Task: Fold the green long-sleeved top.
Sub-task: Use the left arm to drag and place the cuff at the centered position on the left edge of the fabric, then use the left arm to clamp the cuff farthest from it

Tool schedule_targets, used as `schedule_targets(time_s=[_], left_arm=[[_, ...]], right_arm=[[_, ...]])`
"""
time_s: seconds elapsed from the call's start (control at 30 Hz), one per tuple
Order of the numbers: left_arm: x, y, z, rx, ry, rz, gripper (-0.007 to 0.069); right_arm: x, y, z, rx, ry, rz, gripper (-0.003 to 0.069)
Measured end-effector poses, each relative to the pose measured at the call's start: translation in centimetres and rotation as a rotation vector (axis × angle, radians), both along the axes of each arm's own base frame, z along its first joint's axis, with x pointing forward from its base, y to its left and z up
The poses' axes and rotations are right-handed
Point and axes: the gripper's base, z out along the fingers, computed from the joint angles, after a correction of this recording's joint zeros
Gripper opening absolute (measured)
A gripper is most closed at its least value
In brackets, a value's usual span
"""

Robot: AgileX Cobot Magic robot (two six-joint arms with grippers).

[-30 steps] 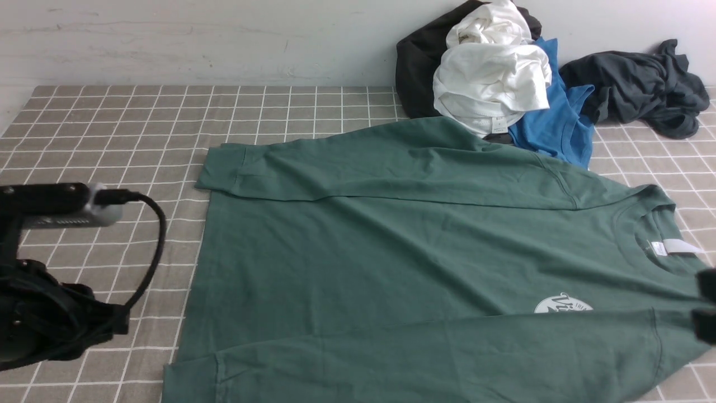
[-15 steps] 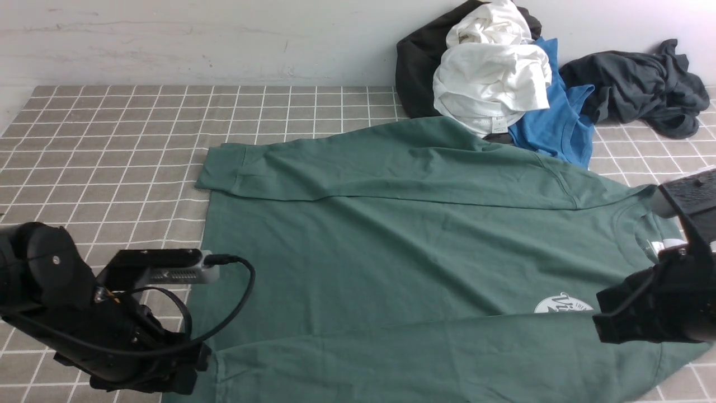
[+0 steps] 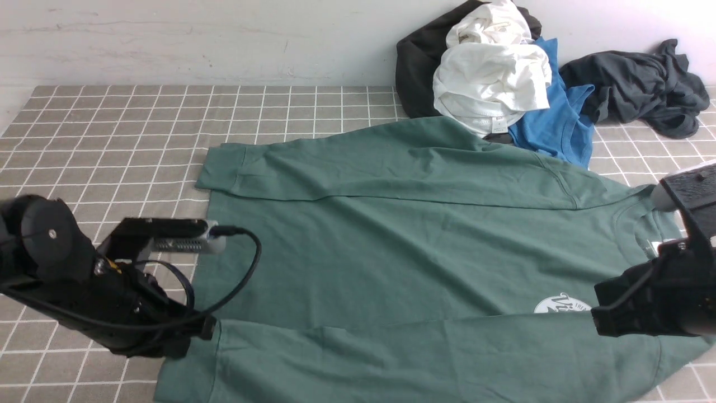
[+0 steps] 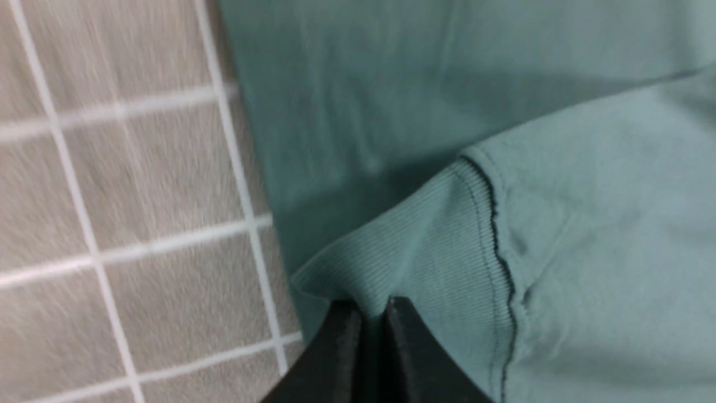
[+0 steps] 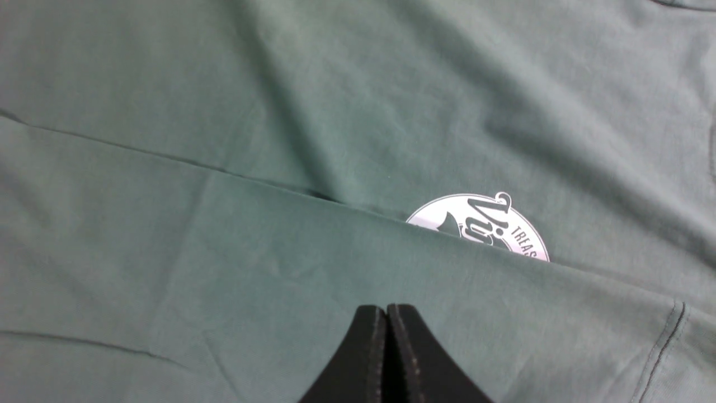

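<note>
Green cuff (image 4: 414,240) has just been pinched by the left tool (image 4: 372,305), so folding can start. The right tool (image 5: 386,308) is shut.

Plain dark colour is seen on green long-sleeved top (image 3: 391,240); chest logo (image 3: 562,305) white. Tablecloth (image 3: 112,129) is patterned grey-brown with white grid. Far right, white garment (image 3: 492,84), blue T-shirt (image 3: 554,129), dark grey garment (image 3: 637,84) are noted.

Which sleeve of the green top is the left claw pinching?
The near sleeve, on the robot's side of the green long-sleeved top: the left claw is shut on its ribbed cuff. The far sleeve lies untouched.
</note>
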Motion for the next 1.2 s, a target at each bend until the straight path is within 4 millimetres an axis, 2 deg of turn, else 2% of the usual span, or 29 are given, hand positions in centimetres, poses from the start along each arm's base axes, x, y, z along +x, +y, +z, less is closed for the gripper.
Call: schedule_targets(time_s=[0.1, 0.13, 0.2, 0.3, 0.37, 0.43, 0.57, 0.63, 0.7, 0.73, 0.87, 0.9, 0.93, 1.0, 1.03, 1.07, 1.2], left_arm=[[0.8, -0.2, 2.7, -0.010, -0.084, -0.018, 0.0015], [0.9, -0.2, 2.9, -0.009, -0.092, -0.021, 0.0015], [2.3, -0.4, 5.3, -0.012, -0.184, -0.042, 0.0015], [4.6, -0.6, 7.5, 0.001, -0.284, -0.054, 0.0015], [6.0, -0.6, 7.9, 0.016, -0.313, -0.058, 0.0015], [8.0, -0.8, 7.4, 0.034, -0.309, -0.066, 0.0015], [11.7, -1.3, 4.8, 0.054, -0.240, -0.081, 0.0018], [13.9, -1.3, 3.1, 0.059, -0.178, -0.089, 0.0048], [14.8, -1.2, 2.6, 0.059, -0.153, -0.090, 0.0074], [17.2, -0.4, 2.2, 0.052, -0.135, -0.063, 0.0149], [20.3, 1.3, 2.5, 0.043, -0.162, 0.000, 0.0288], [21.7, 2.1, 2.9, 0.037, -0.184, 0.034, 0.0345], [22.7, 2.6, 2.3, 0.031, -0.182, 0.055, 0.0374], [23.8, 3.2, 1.8, 0.029, -0.184, 0.077, 0.0398], [25.1, 3.5, 0.4, 0.030, -0.177, 0.087, 0.0405], [25.5, 3.6, 0.2, 0.032, -0.182, 0.088, 0.0403], [27.4, 3.7, -3.0, 0.047, -0.165, 0.084, 0.0349]], right_arm=[[0.0, 0.0, 0.0, 0.000, -0.005, 0.000, -0.0010], [0.0, 0.0, 0.0, 0.001, -0.006, 0.000, -0.0010], [0.1, 0.0, 0.1, -0.004, -0.012, 0.007, -0.0010], [0.1, 0.0, 0.1, -0.007, -0.015, 0.012, -0.0010], [0.1, 0.0, 0.1, -0.008, -0.016, 0.013, -0.0010], [0.1, 0.0, 0.1, -0.008, -0.016, 0.013, -0.0010], [0.1, 0.0, 0.1, -0.008, -0.018, 0.013, -0.0010], [0.1, 0.0, 0.1, -0.008, -0.018, 0.013, -0.0010], [0.1, 0.0, 0.1, -0.008, -0.018, 0.013, -0.0010], [0.1, 0.0, 0.1, -0.009, -0.018, 0.014, -0.0010], [0.1, 0.0, 0.1, -0.009, -0.019, 0.014, -0.0010], [0.1, 0.0, 0.1, -0.008, -0.021, 0.013, -0.0010], [0.1, 0.0, 0.1, -0.007, -0.023, 0.013, -0.0010], [0.2, 0.0, 0.1, -0.007, -0.026, 0.013, -0.0010], [0.2, 0.0, 0.1, -0.006, -0.029, 0.013, -0.0010], [0.2, 0.0, 0.1, -0.006, -0.030, 0.013, -0.0010], [0.2, 0.0, 0.2, -0.011, -0.041, 0.020, -0.0010]])
